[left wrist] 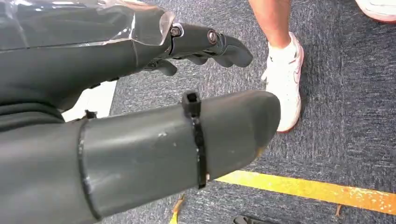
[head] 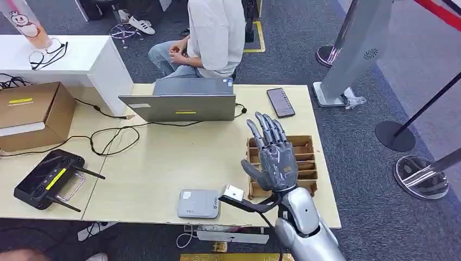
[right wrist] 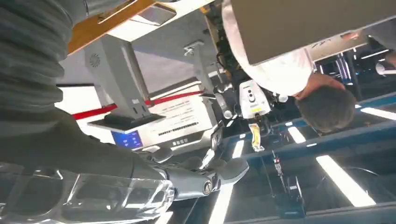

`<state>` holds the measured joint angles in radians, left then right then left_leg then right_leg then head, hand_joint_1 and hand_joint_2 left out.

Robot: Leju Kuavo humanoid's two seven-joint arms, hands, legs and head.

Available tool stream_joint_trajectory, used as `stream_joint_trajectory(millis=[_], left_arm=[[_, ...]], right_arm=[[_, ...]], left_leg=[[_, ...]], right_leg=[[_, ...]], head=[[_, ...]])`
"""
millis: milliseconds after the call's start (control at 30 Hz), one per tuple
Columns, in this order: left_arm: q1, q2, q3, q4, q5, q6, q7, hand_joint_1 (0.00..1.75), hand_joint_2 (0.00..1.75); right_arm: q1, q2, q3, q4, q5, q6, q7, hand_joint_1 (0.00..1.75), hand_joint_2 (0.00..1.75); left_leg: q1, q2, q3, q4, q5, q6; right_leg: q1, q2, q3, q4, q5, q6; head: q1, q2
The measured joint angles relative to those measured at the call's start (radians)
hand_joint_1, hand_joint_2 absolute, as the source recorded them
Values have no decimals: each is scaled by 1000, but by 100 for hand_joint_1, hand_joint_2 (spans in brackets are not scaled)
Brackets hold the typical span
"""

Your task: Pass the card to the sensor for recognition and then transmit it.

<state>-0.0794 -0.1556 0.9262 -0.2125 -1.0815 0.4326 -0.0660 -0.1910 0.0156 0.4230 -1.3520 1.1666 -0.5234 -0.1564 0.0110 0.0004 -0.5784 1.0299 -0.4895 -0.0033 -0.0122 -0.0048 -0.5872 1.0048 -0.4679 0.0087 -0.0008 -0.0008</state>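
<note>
head view: high on the robot, facing forward and down at the table (head: 163, 163) | left wrist view: close behind the left hand (left wrist: 140, 140), facing carpet | right wrist view: turned, shares the seated person (right wrist: 280, 70) with head view

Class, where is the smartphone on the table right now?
In the head view, the smartphone lies at the table's far right, right of the laptop and beyond the wooden card tray.

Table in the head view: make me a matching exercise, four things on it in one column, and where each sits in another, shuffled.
Things:
1. laptop
2. phone
3. cardboard box
4. grey card reader

Places:
A. near edge, beside the right hand's wrist
B. far left side
C. far edge, in front of the seated person
D. far right, right of the laptop

Pairs: 1-C, 2-D, 3-B, 4-A
</note>
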Motion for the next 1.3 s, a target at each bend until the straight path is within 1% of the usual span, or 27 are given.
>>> stream_joint_trajectory(millis=[167,333,467,700,800,933,1100,1300], left_arm=[[3,0,0,0,-7,0,0,0,0],[3,0,0,0,-9,-2,-3,0,0],[3,0,0,0,-13,-2,-3,0,0],[3,0,0,0,-21,-10,1,0,0],[3,0,0,0,-24,-12,1,0,0],[3,0,0,0,-24,-16,2,0,0],[3,0,0,0,-24,-18,6,0,0],[3,0,0,0,-24,-18,14,0,0]], right_arm=[[19,-11,-11,-1,27,31,10,0,175],[18,-18,-15,-1,58,90,22,0,175],[4,-23,-15,-8,90,199,48,0,175],[-40,-46,-14,-48,90,387,83,0,175],[-55,-58,-13,-61,101,438,94,0,175],[-77,-72,-8,-73,105,486,109,0,175],[-106,-88,-5,-79,121,525,130,0,175],[-123,-107,-3,-79,121,541,158,0,175]], left_leg=[[0,0,0,0,0,0],[0,0,0,0,0,0],[0,0,0,0,0,0],[0,0,0,0,0,0],[0,0,0,0,0,0],[0,0,0,0,0,0],[0,0,0,0,0,0],[0,0,0,0,0,0]], right_leg=[[0,0,0,0,0,0],[0,0,0,0,0,0],[0,0,0,0,0,0],[0,0,0,0,0,0],[0,0,0,0,0,0],[0,0,0,0,0,0],[0,0,0,0,0,0],[0,0,0,0,0,0]], head=[[0,0],[0,0],[0,0],[0,0],[0,0],[0,0],[0,0],[0,0]])
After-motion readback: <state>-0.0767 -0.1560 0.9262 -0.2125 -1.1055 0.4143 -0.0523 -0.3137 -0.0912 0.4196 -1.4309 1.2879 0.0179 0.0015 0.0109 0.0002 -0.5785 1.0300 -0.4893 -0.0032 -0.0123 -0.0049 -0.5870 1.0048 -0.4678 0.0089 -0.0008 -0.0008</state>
